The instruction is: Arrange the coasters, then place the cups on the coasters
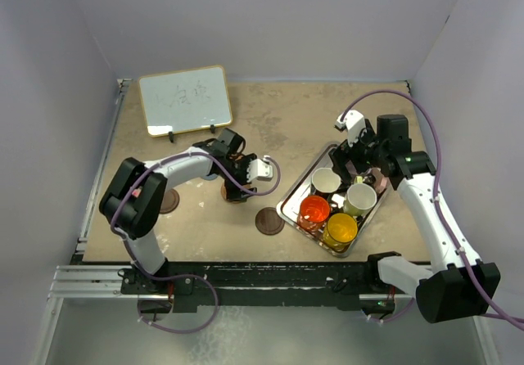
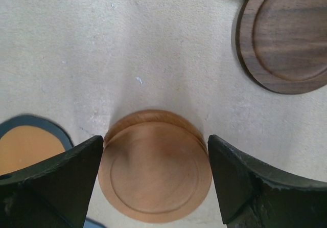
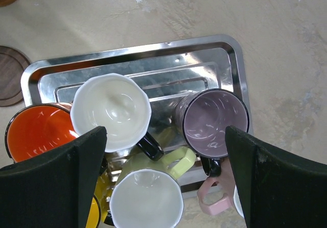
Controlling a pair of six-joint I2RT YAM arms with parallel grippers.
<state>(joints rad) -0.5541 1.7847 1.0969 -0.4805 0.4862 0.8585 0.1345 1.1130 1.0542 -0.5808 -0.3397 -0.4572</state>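
Hovering over a sand-coloured table (image 1: 385, 111), two robot arms work a job that looks barely begun: coasters are out, but no mug sits on one.

At far left, the left dark brown coaster (image 1: 169, 202) lies flat, partly hidden by the left arm, with a small whiteboard (image 1: 184, 99) propped behind it. Next comes the left gripper (image 2: 155, 137), pointing down. Its jaws are spread and straddle a tan-orange wooden coaster (image 2: 155, 166) that rests flat on the table, apparently set down rather than carried. Whether its fingers (image 2: 61, 182) brush the rim cannot be told. The black-rimmed orange coaster (image 2: 28, 146) lies close on one side. The middle dark brown coaster (image 1: 269, 220) lies apart, near the corner of the steel tray (image 3: 232, 59), perhaps spaced to leave room for a mug and its handle.

The tray holds the cups, crowded together: a red-orange mug (image 3: 33, 133), a black-handled mug (image 3: 110, 110) with a white inside, a yellow-green mug (image 3: 148, 200), a yellow mug (image 1: 339, 229), a smoky purple mug (image 3: 212, 120) and a pink mug (image 3: 213, 200) showing little but its handle. Above them hangs the right gripper (image 3: 164, 131), its jaws wide and empty, seemingly waiting over the tray until the coasters are ready.
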